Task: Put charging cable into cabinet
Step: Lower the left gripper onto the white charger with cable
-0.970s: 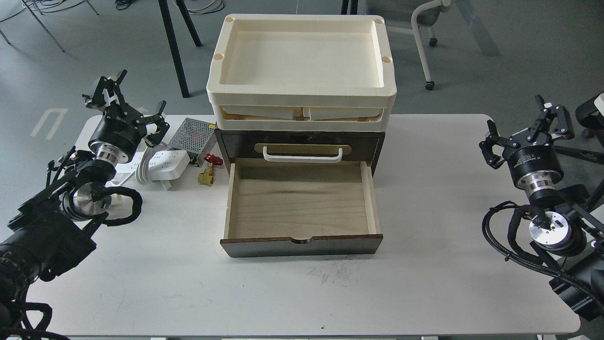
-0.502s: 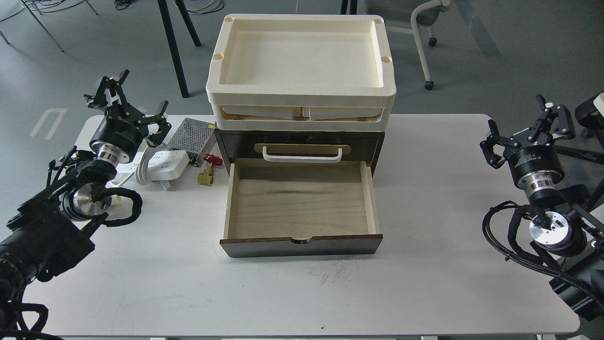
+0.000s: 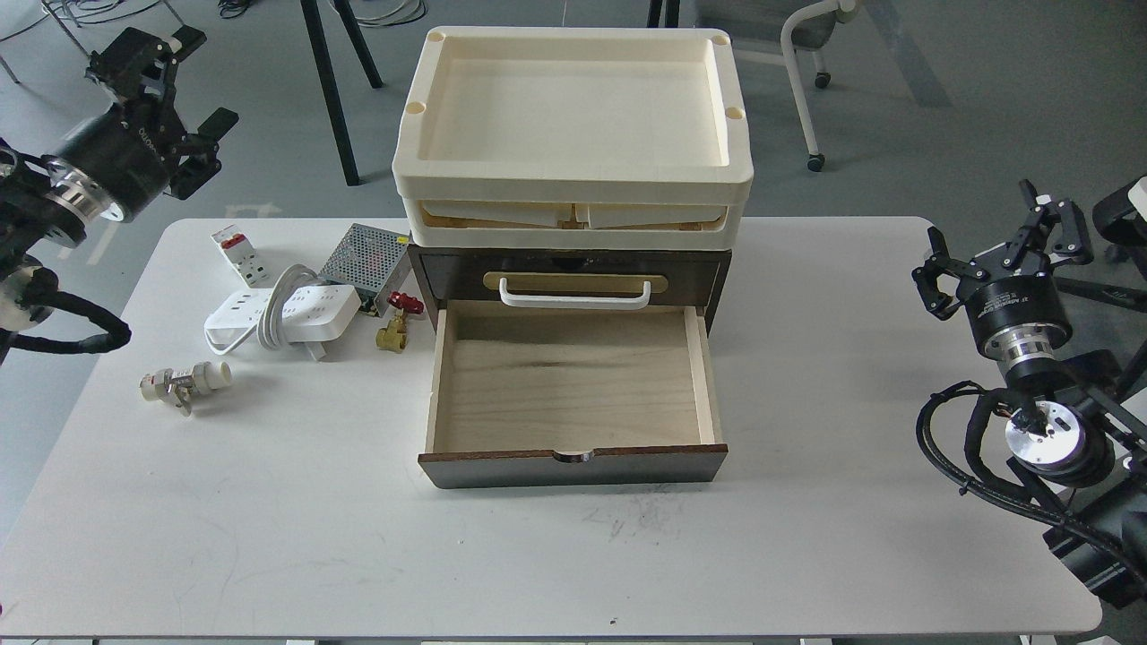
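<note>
One charging cable (image 3: 282,315), one cabinet (image 3: 573,358).

My left black two-finger gripper (image 3: 166,98) has angular linkage fingers, one tipped white, on a round black body with faint white lettering. A polished silver ring follows, then black ribbed cable loops. My right black two-finger gripper (image 3: 1004,246) matches it: black cylinder with small white print, silver collar, purple-edged metal disc, corrugated black hoses.
</note>
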